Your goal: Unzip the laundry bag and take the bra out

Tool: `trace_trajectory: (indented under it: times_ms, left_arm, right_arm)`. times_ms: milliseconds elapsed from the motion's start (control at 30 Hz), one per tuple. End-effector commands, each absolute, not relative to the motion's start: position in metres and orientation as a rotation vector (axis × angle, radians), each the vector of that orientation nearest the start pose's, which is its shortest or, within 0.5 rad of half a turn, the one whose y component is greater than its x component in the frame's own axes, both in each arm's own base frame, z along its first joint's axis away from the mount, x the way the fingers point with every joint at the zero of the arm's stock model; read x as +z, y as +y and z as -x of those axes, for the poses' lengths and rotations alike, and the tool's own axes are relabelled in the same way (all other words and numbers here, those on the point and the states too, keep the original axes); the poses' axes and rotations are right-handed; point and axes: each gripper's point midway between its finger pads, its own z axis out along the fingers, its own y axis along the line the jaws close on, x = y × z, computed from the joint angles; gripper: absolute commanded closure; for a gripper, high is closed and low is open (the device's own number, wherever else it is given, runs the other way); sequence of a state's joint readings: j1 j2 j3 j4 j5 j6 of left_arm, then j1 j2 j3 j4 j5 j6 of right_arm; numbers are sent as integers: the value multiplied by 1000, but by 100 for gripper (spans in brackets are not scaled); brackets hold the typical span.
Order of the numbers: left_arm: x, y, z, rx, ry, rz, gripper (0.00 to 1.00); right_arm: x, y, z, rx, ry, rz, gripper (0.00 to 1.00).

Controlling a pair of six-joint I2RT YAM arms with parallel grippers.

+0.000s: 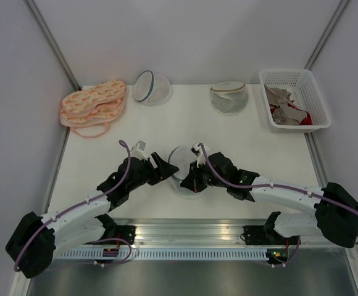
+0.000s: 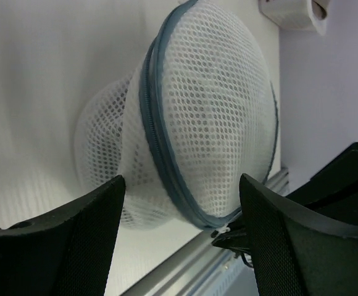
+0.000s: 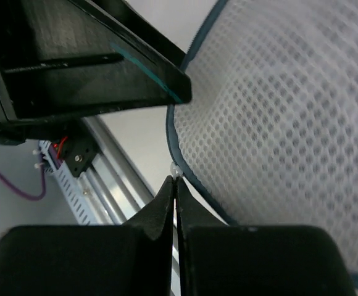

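Laundry bag [image 1: 182, 161] has its tiny white zipper pull [image 3: 174, 170] pinched in the closed right claw [image 3: 175, 185], right at the grey-blue rim. Left claw [image 2: 182, 185] is spread wide, with the mesh dome just ahead of its fingers. Bag sits tipped up between both arms, near the front edge of the table [image 1: 247, 132]. White basket [image 1: 290, 73] is way back on the right.

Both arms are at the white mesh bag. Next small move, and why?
Probably close the left gripper on the white mesh dome laundry bag to brace it. Its jaws stand open either side of the dome, while the right gripper is shut at a small white tab on the grey-blue zipper rim, which looks zipped shut. Pulling unbraced would likely just drag the bag.
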State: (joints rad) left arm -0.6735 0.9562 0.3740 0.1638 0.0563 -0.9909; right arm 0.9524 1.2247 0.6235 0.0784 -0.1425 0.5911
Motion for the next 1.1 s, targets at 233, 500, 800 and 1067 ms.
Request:
trace_trajectory:
  times_ms: [233,500,800,1067]
  left_arm:
    - [148,-275,-205,-1521,2039,397,32]
    - [139,-280,-214,-1509,2036,402,98]
    - [140,-247,-244,-1264,2038,334,98]
    - [136,-251,-256,-1199,2119,146,98]
  right_arm:
    - [151,364,-155,1299,2069,643,99]
    - [138,353,-147,1245,2121,652,100]
    - [67,283,-144,788,2431,592,100]
    - [52,206,-195,164,2437,220,99]
